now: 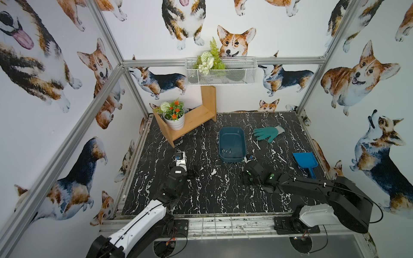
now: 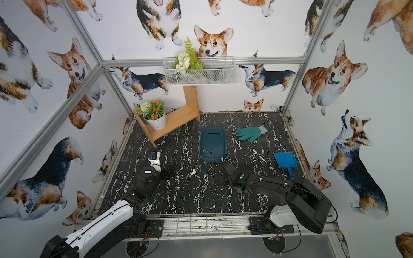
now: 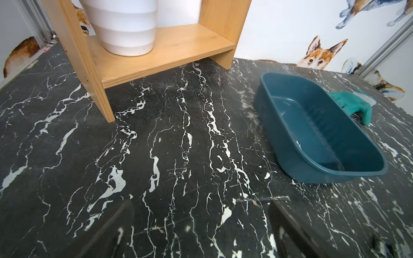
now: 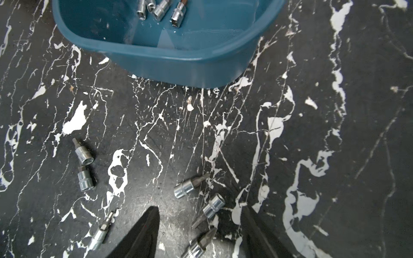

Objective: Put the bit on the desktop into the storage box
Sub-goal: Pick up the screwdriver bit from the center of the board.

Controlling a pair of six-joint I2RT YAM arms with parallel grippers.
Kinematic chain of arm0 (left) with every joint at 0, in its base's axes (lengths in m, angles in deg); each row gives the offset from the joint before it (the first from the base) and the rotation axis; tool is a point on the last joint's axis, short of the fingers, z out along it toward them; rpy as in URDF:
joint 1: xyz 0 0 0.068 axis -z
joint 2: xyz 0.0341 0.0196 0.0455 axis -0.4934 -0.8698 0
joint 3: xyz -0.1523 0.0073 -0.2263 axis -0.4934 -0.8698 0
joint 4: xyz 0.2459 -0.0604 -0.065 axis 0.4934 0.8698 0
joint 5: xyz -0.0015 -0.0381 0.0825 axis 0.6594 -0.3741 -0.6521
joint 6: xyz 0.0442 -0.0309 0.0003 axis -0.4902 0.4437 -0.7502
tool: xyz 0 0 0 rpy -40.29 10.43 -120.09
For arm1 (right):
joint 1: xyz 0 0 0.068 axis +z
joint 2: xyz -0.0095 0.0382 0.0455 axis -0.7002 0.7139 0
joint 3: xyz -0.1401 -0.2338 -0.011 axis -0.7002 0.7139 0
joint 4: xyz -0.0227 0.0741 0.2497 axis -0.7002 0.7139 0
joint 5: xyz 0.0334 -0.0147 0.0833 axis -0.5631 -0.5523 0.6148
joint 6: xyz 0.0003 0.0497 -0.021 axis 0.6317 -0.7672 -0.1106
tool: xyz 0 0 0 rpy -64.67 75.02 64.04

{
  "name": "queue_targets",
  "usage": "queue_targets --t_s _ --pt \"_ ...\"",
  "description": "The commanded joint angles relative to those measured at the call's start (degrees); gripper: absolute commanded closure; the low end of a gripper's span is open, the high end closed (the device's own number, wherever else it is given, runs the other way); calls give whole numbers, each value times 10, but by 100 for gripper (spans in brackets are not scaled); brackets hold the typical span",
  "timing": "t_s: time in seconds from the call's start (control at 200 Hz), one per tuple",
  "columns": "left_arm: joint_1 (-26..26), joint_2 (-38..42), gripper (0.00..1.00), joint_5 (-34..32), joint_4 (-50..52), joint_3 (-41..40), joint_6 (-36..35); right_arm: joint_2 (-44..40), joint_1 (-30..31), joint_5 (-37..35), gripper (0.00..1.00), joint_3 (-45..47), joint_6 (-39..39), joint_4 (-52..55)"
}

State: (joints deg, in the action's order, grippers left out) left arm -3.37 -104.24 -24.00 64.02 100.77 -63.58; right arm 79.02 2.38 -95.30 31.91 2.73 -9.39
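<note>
**Chrome bits: four boxed, six on the marble, right arm on the pick**

Top views: the storage box stands mid-desktop, nearer the back edge. The stored bits cluster at its near end. My right arm reaches in from the front right corner to just short of the box's near wall. My left arm sits low towards the left edge. The glove and scoop lie well apart from the work, towards the right edge.

Left wrist: the left gripper is spread, with nothing between the fingers and bare marble below.

Right wrist: I count six loose bits on their sides on the desktop, near the box's near wall but not touching it. The right gripper is spread and empty, low over them. The middle bit lies between the fingertips.

Judgement: pick step, approach phase, task under halfway. Next move calls for centring the fingers across that bit's chrome barrel, pinching it, lifting clear of the box rim and releasing inside. Risks: the round barrel may roll, and its neighbours lie close enough to get nudged.
</note>
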Motion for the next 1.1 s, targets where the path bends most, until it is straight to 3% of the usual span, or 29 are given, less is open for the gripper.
queue_targets --t_s 0.0,0.125,1.091 --pt "-1 -3 0 -6 -16 2 -7 6 0 -14 41 -5 -15 11" --pt "-1 -4 0 -5 -16 3 -8 19 0 -13 52 -4 -21 14" --pt "-1 -4 0 -4 -15 3 -9 76 -6 -19 70 -17 -28 8"
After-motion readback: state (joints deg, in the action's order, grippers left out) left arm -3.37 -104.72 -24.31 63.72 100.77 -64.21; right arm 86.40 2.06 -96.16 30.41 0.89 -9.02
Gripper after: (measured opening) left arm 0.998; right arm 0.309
